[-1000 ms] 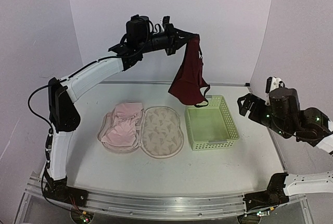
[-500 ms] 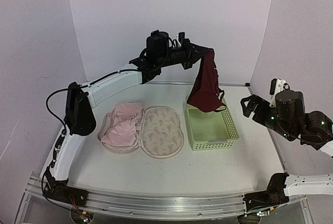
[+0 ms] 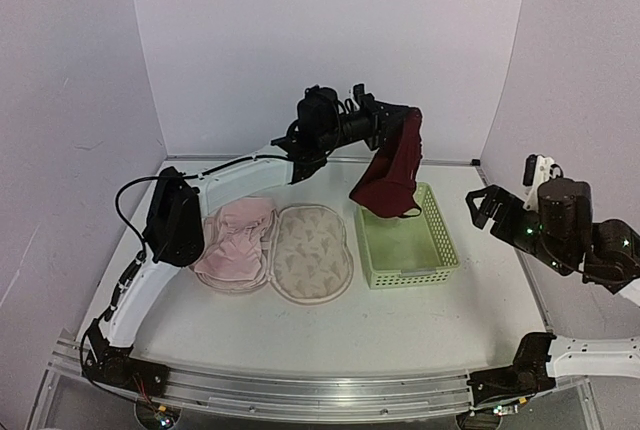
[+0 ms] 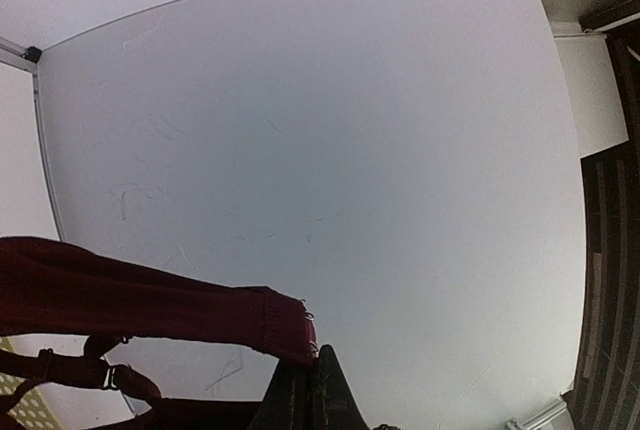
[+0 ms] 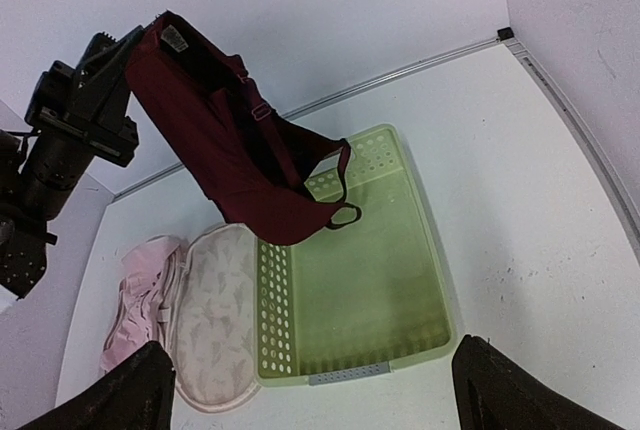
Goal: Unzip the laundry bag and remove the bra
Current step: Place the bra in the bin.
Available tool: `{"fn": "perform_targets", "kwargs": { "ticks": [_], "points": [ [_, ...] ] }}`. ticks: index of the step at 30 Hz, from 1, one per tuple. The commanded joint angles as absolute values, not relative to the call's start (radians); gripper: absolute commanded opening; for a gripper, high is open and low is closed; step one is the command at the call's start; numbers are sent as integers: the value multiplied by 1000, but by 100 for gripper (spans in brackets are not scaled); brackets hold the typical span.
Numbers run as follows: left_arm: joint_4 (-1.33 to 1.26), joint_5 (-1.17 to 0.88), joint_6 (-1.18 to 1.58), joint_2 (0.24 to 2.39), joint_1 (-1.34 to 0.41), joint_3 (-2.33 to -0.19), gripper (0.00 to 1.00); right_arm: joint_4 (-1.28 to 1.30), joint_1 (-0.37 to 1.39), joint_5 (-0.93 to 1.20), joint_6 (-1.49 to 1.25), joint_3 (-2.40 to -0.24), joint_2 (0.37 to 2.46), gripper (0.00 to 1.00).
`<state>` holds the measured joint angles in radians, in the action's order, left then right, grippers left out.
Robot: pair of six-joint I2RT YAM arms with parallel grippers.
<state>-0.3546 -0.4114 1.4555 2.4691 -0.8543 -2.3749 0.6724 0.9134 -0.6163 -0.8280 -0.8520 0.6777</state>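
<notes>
The laundry bag [image 3: 312, 252] lies unzipped and spread flat on the table, its cream printed half beside a half holding a pink garment [image 3: 236, 240]. It also shows in the right wrist view [image 5: 215, 315]. My left gripper [image 3: 404, 116] is shut on the band of a dark red bra [image 3: 390, 178], which hangs in the air over the far left part of the green basket. In the left wrist view the gripper [image 4: 312, 390] pinches the band of the bra [image 4: 150, 295]. My right gripper [image 3: 482, 206] is open and empty, raised to the right of the basket.
A pale green slatted plastic basket [image 3: 442, 240] stands right of the bag; nothing lies inside it in the right wrist view [image 5: 272, 315]. The pink garment [image 5: 138, 295] fills the bag's left half. White walls stand at the back and sides.
My left arm has carried the bra to the right and lower, from above the bag's right edge to over the basket. The right gripper has shifted slightly right.
</notes>
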Motion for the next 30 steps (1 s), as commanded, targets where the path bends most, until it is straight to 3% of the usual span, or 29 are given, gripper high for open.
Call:
{"fn": "perform_targets", "kwargs": {
  "ticks": [1, 13, 30],
  "points": [
    [-483, -376, 1504, 2482, -866, -2433, 0, 655, 916, -611, -840, -838, 660, 98],
    [-556, -347, 1580, 2570, -895, -2448, 0, 657, 915, -603, -844, -817, 634, 98],
    [-692, -431, 1574, 2519, -908, -2170, 0, 660, 915, -582, -852, -804, 632, 98]
  ]
}}
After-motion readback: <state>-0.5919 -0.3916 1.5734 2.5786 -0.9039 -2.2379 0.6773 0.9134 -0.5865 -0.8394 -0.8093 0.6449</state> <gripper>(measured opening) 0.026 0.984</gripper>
